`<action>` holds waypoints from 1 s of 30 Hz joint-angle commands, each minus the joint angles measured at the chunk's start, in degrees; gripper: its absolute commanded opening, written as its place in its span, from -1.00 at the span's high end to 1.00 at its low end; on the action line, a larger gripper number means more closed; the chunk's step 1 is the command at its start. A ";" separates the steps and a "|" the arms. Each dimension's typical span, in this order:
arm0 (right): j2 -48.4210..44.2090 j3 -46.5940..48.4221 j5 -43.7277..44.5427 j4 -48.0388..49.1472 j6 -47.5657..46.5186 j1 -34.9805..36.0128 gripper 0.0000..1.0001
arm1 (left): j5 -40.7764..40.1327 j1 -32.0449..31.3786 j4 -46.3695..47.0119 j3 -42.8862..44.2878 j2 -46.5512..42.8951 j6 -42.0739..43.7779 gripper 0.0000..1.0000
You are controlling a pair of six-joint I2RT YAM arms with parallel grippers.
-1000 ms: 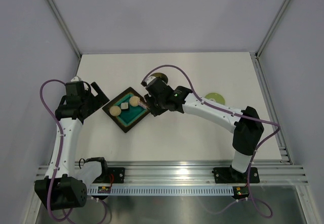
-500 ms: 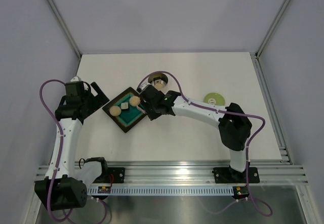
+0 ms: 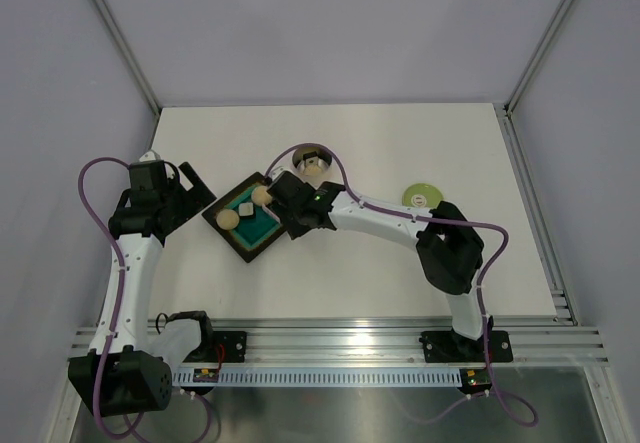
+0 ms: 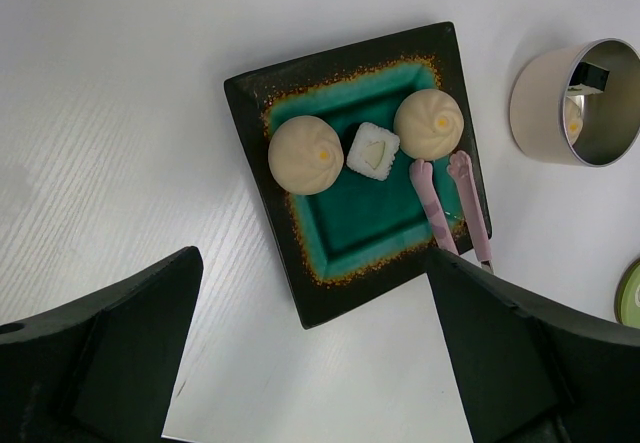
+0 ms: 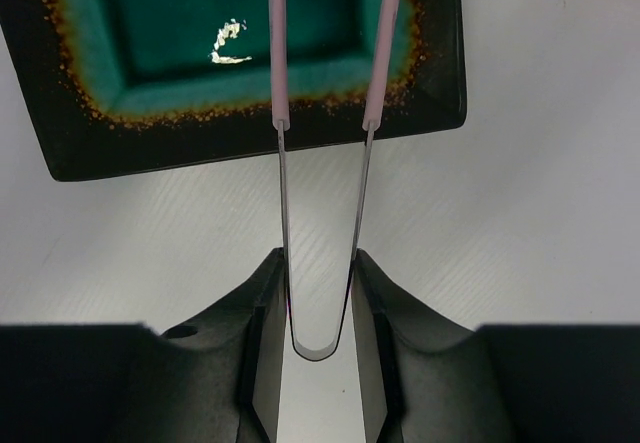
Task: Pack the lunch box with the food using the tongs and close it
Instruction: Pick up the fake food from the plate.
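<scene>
The pink tongs [image 5: 283,53] are held at their bend by my right gripper [image 5: 320,288], which is shut on them. Their two arms stand apart over the right corner of the dark tray [image 4: 340,58]. The tips [image 4: 421,171] lie just below one dough ball [image 4: 428,123], with nothing between them. A second dough ball [image 4: 308,153] and a pale cube [image 4: 372,150] sit on the teal inside. The steel lunch box [image 4: 540,103] stands open beyond the tray, something beige inside it [image 3: 316,166]. My left gripper [image 4: 310,363] hovers open to the left of the tray.
The light-green lid [image 3: 421,195] lies flat on the table right of the lunch box, its edge also in the left wrist view [image 4: 630,293]. The right arm [image 3: 400,225] stretches across the table's middle. A rail [image 3: 340,343] runs along the near edge.
My right gripper has lowered the tongs over the tray's right corner. The left arm has not moved.
</scene>
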 commanded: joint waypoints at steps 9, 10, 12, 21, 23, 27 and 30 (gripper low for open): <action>2.17 4.80 2.28 1.06 0.07 0.38 0.17 | -0.40 0.37 0.96 0.61 -0.63 1.34 -0.98; 2.52 4.89 2.28 1.24 0.06 0.38 0.17 | -0.22 0.37 0.96 0.53 -0.72 1.34 -0.98; 2.96 5.42 2.19 1.24 -0.02 0.47 0.17 | -0.31 0.37 0.96 0.53 -0.63 1.34 -0.98; 5.95 9.02 1.67 0.98 -0.55 0.38 0.17 | -0.31 0.46 0.79 0.79 -0.63 1.34 -0.98; 6.66 9.90 1.49 0.89 -0.64 0.38 0.16 | -0.40 0.55 0.70 0.88 -0.72 1.43 -0.98; 7.45 10.87 0.96 0.45 -1.08 0.47 0.18 | -0.40 0.46 0.44 1.31 -0.63 1.60 -0.98; 7.19 10.87 0.87 0.36 -1.08 0.38 0.29 | -0.49 0.46 0.35 1.32 -0.63 1.60 -0.98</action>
